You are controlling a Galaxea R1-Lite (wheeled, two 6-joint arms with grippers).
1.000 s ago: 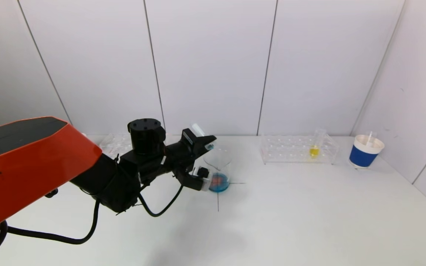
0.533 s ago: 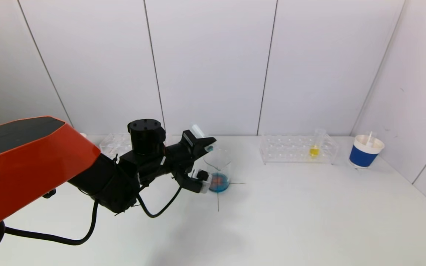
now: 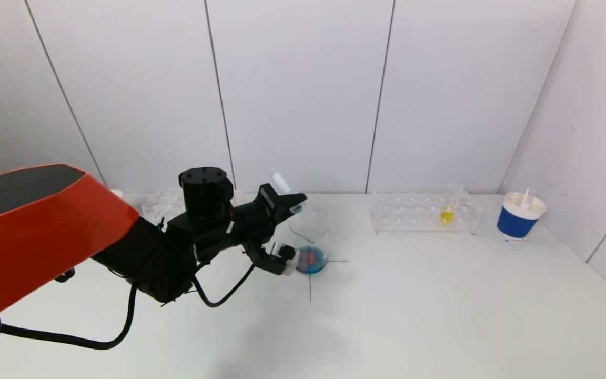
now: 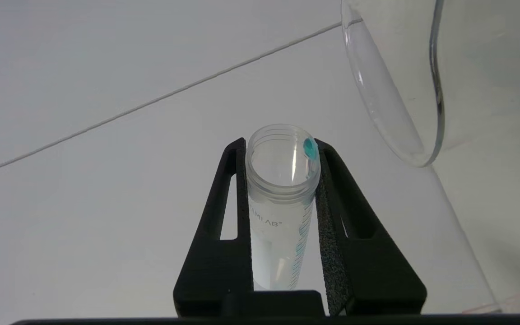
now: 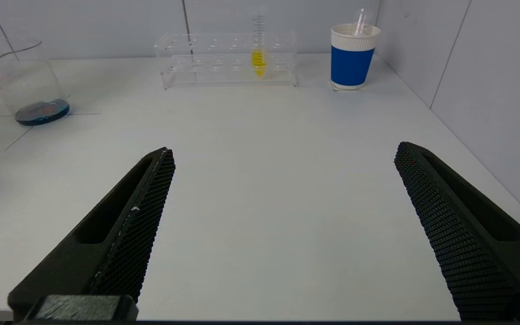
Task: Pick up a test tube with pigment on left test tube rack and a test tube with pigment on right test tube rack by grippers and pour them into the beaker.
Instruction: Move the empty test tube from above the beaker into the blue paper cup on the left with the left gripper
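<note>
My left gripper (image 3: 288, 202) is shut on a clear test tube (image 4: 282, 198), tipped with its mouth beside the rim of the glass beaker (image 3: 310, 239). The tube looks emptied, with a blue drop at its lip. The beaker holds blue liquid at the bottom and also shows in the right wrist view (image 5: 32, 92). The left test tube rack (image 3: 163, 204) is mostly hidden behind my left arm. The right rack (image 3: 423, 213) holds a tube with yellow pigment (image 3: 446, 213), also in the right wrist view (image 5: 258, 58). My right gripper (image 5: 282, 153) is open and empty, well above the table's near right part.
A blue and white paper cup (image 3: 519, 216) with a stick in it stands right of the right rack, near the side wall. The white table (image 3: 413, 305) has black cross marks under the beaker. Walls close the back and right side.
My left arm has shifted slightly left and up, but the tube's mouth is still beside the beaker's rim. Nothing else moved.
</note>
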